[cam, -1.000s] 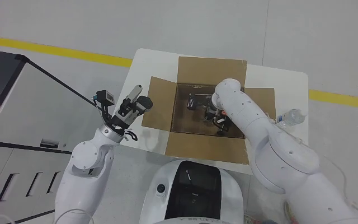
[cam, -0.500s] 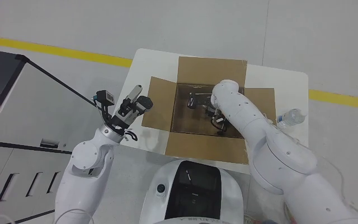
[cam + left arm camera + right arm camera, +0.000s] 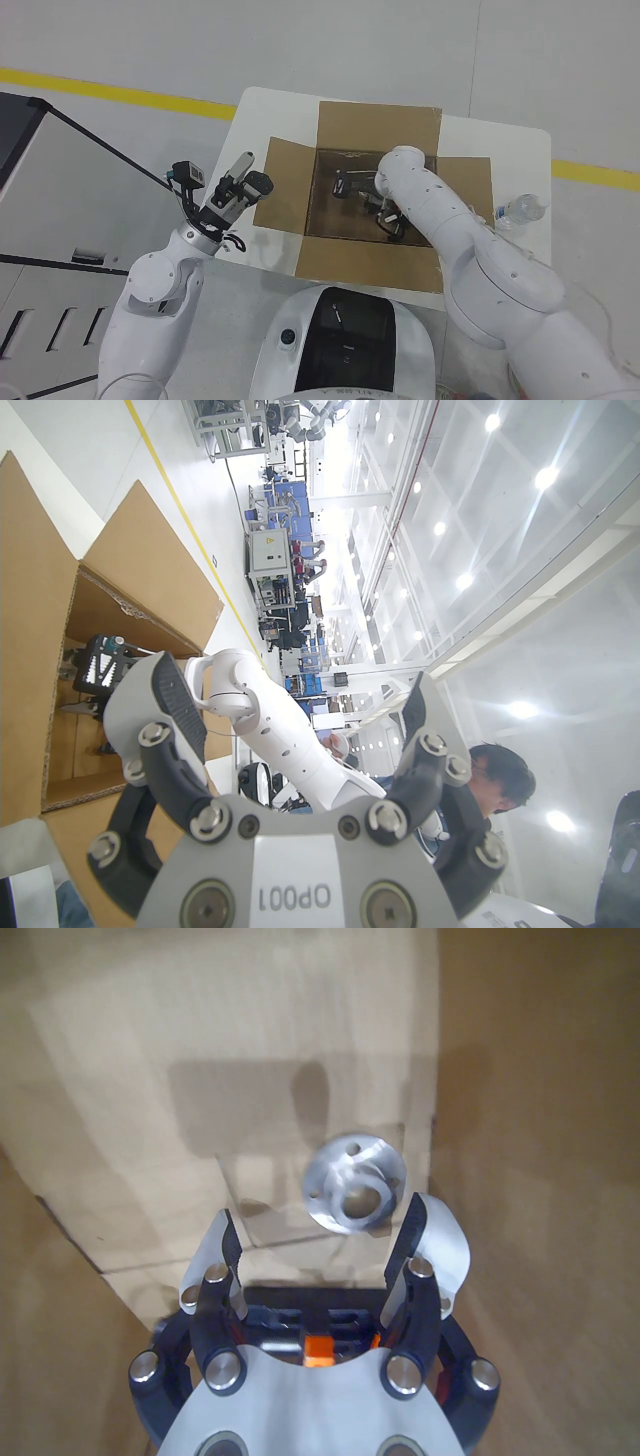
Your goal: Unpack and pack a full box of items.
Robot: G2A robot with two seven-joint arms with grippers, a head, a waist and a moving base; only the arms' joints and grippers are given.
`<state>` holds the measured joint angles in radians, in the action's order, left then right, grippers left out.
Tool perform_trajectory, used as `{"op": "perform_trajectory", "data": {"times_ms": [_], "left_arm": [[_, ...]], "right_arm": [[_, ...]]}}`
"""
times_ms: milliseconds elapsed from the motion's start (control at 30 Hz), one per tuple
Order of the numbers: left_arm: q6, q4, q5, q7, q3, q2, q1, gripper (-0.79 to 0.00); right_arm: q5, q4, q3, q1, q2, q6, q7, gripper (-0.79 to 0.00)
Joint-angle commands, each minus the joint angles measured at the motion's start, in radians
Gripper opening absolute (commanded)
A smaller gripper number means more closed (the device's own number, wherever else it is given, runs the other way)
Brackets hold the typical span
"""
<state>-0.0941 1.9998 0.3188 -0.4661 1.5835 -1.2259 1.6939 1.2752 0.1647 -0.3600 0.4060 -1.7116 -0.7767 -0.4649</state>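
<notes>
White tabletop (image 3: 270,115) sits in the middle of my top view, with grey floor and a yellow line (image 3: 100,92) beyond it. On the table stands the cardboard box (image 3: 378,125), all 4 flaps folded out flat. My right arm goes down into the box. The right gripper (image 3: 320,1220) is low over the box floor, its 2 fingers spread with nothing between them. A round metal flange (image 3: 355,1190) lies on the cardboard just ahead of the fingertips, nearer 1 of them than the other; I cannot tell whether it touches. The left gripper (image 3: 294,675) hangs outside the box, by the left flap at the table's edge, tilted upward, jaws wide and empty. A clear bottle (image 3: 522,209) lies on the table beside the right flap.
</notes>
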Motion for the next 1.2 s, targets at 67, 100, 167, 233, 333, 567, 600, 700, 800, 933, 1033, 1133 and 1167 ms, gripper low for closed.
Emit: {"op": "perform_trajectory", "data": {"times_ms": [67, 100, 167, 233, 333, 567, 600, 700, 800, 933, 1033, 1133, 1167], "left_arm": [[0.000, 0.000, 0.000, 0.000, 0.000, 0.000, 0.000, 0.000], [0.000, 0.000, 0.000, 0.000, 0.000, 0.000, 0.000, 0.000], [0.000, 0.000, 0.000, 0.000, 0.000, 0.000, 0.000, 0.000], [0.000, 0.000, 0.000, 0.000, 0.000, 0.000, 0.000, 0.000], [0.000, 0.000, 0.000, 0.000, 0.000, 0.000, 0.000, 0.000], [0.000, 0.000, 0.000, 0.000, 0.000, 0.000, 0.000, 0.000], [0.000, 0.000, 0.000, 0.000, 0.000, 0.000, 0.000, 0.000], [0.000, 0.000, 0.000, 0.000, 0.000, 0.000, 0.000, 0.000], [0.000, 0.000, 0.000, 0.000, 0.000, 0.000, 0.000, 0.000], [0.000, 0.000, 0.000, 0.000, 0.000, 0.000, 0.000, 0.000], [0.000, 0.000, 0.000, 0.000, 0.000, 0.000, 0.000, 0.000], [0.000, 0.000, 0.000, 0.000, 0.000, 0.000, 0.000, 0.000], [0.000, 0.000, 0.000, 0.000, 0.000, 0.000, 0.000, 0.000]], "right_arm": [[-0.007, 0.008, -0.003, -0.004, -0.002, -0.070, 0.030, -0.302], [-0.010, 0.006, -0.005, -0.006, -0.002, -0.073, 0.036, -0.391], [-0.014, 0.004, -0.008, -0.010, -0.002, -0.078, 0.046, -0.406], [-0.015, 0.001, -0.010, -0.013, -0.002, -0.083, 0.049, -0.403], [-0.013, -0.002, -0.011, -0.016, -0.003, -0.073, 0.041, -0.372], [-0.023, -0.009, -0.018, -0.019, -0.005, -0.078, -0.003, -0.292], [-0.023, -0.008, -0.018, -0.017, -0.006, -0.078, -0.010, -0.305], [-0.026, -0.009, -0.020, -0.014, -0.007, -0.075, -0.029, -0.434], [-0.027, -0.010, -0.021, -0.011, -0.009, -0.070, -0.048, -0.446], [-0.029, -0.010, -0.024, -0.007, -0.009, -0.061, -0.054, -0.431], [-0.025, -0.010, -0.023, -0.005, -0.010, -0.061, -0.060, -0.428], [-0.020, -0.006, -0.022, -0.001, -0.012, -0.053, -0.069, -0.489], [-0.019, -0.006, -0.022, 0.000, -0.012, -0.050, -0.072, -0.563]]}}
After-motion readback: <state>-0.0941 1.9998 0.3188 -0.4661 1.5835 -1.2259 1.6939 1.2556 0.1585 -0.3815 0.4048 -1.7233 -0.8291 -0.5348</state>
